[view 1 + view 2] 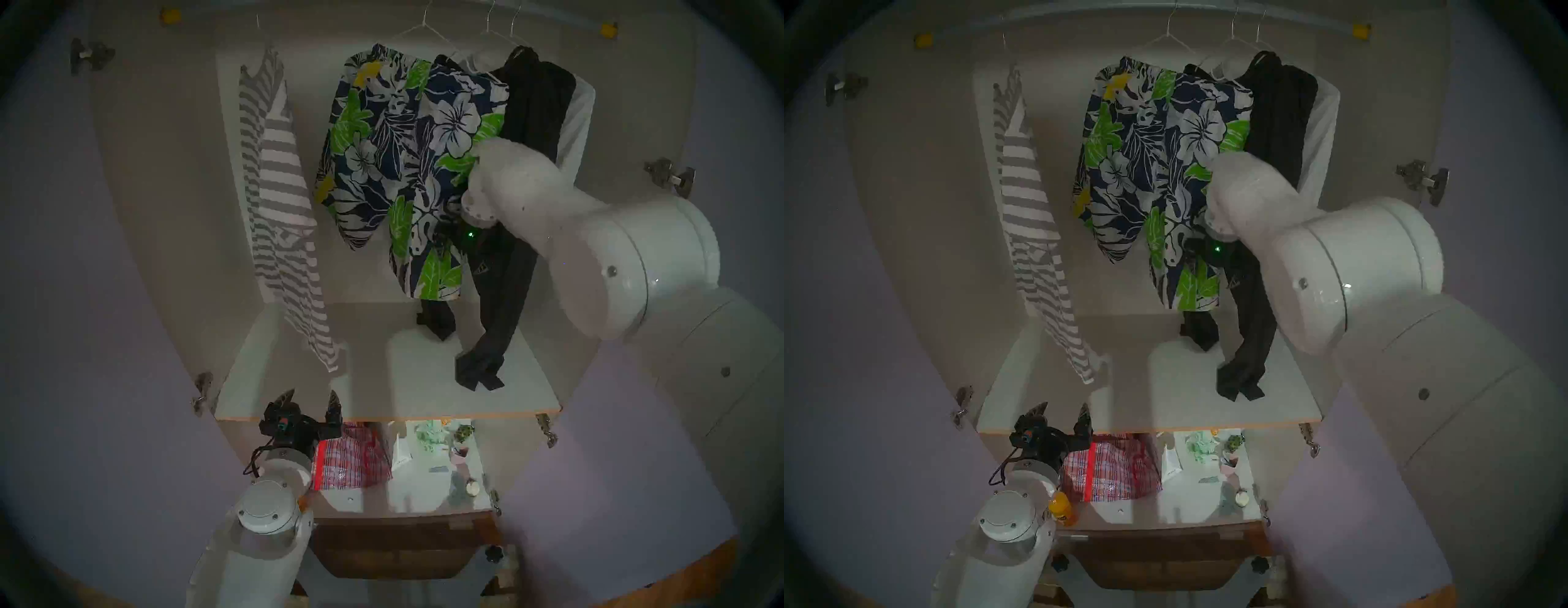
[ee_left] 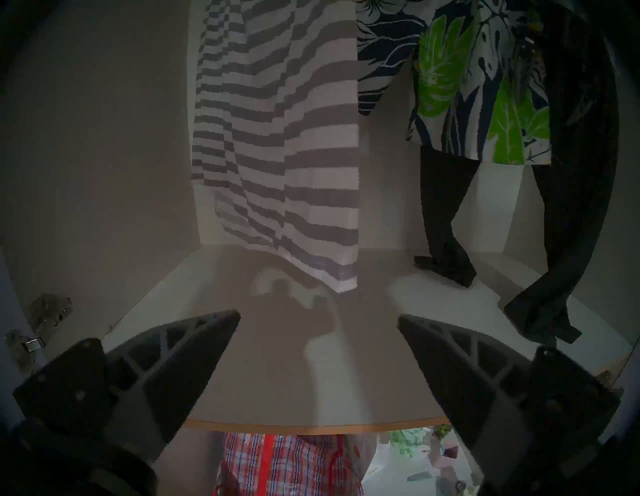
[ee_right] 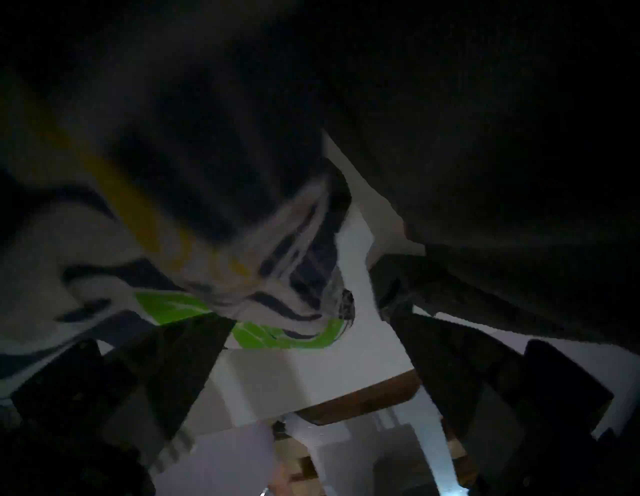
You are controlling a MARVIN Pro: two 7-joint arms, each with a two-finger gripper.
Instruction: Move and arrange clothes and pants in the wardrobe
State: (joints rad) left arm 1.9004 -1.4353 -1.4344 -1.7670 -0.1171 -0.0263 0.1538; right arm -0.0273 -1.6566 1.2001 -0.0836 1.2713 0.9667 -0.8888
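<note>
On the wardrobe rail (image 1: pixel 551 17), the striped T-shirt (image 1: pixel 275 178) hangs far left, the floral shorts (image 1: pixel 407 161) mid-rail, the black trousers (image 1: pixel 509 254) and white blouse (image 1: pixel 579 119) right of them; the right gripper (image 3: pixel 311 325), spread and empty, sits between shorts and trousers, probably to part them; the left gripper (image 1: pixel 312 401) waits wide open, holding nothing, far below the rail.

Open passage at frame centre between striped T-shirt (image 1: pixel 280 204) and floral shorts (image 1: pixel 403 170). Right half obstructed: black trousers (image 1: pixel 500 297) trail onto the shelf (image 1: pixel 382 399) (lower right). Left-centre shelf surface unobstructed beneath the T-shirt hem.
</note>
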